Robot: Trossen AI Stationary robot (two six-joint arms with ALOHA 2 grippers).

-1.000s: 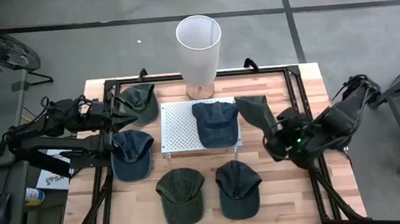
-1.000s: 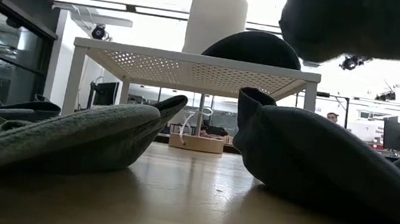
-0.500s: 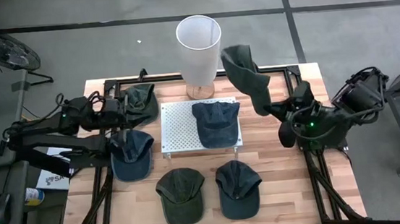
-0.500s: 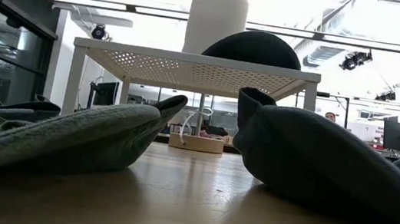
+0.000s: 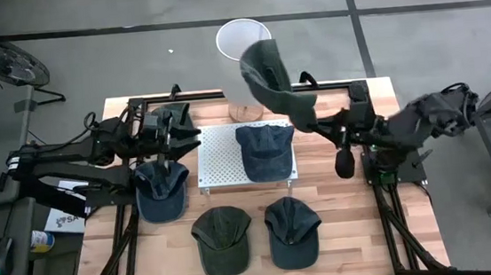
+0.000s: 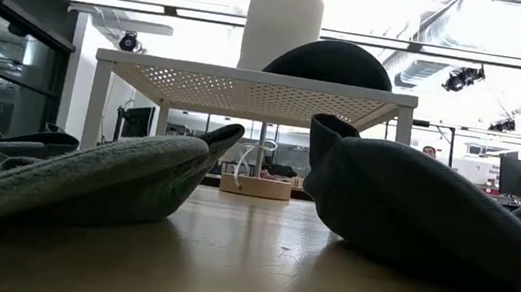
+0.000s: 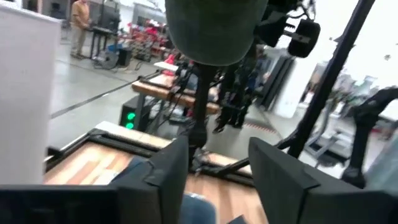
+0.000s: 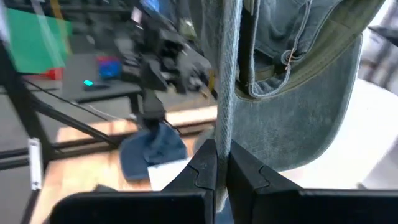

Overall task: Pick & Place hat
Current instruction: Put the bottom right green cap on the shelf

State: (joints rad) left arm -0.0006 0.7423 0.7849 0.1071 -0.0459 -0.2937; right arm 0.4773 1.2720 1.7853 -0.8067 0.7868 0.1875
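Observation:
A dark green hat [image 5: 269, 75] hangs high in the air beside the white cylinder [image 5: 235, 33], with my right gripper [image 5: 317, 125] shut on it. It also shows at the top of the left wrist view [image 7: 214, 28]. My left gripper [image 5: 188, 132] stands open at the left edge of the white perforated rack [image 5: 221, 162], nothing between its fingers [image 7: 168, 174]. A blue hat [image 5: 264, 149] lies crown up on the rack. More hats lie on the table: blue [image 5: 163, 187], green [image 5: 221, 239], blue [image 5: 291, 231]. My right gripper pinches a thin edge of the hat [image 8: 227, 124] between its two fingers [image 8: 202, 165]. They reach in from the table's right. The hat is lifted clear and stretches from the fingers toward the far left, its inside [image 8: 273, 37] facing the wrist camera.
The white cylinder stands on a round wooden base at the far edge. A black frame [image 5: 361, 87] runs around the table. In the low view the two near hats [image 6: 85, 178] [image 6: 431, 229] fill the front, with the rack [image 6: 254, 83] behind them.
My right gripper has risen and swung toward the far edge and the left, carrying the green hat from the table's right side up beside the white cylinder. My left gripper has moved right to the rack's left edge and opened.

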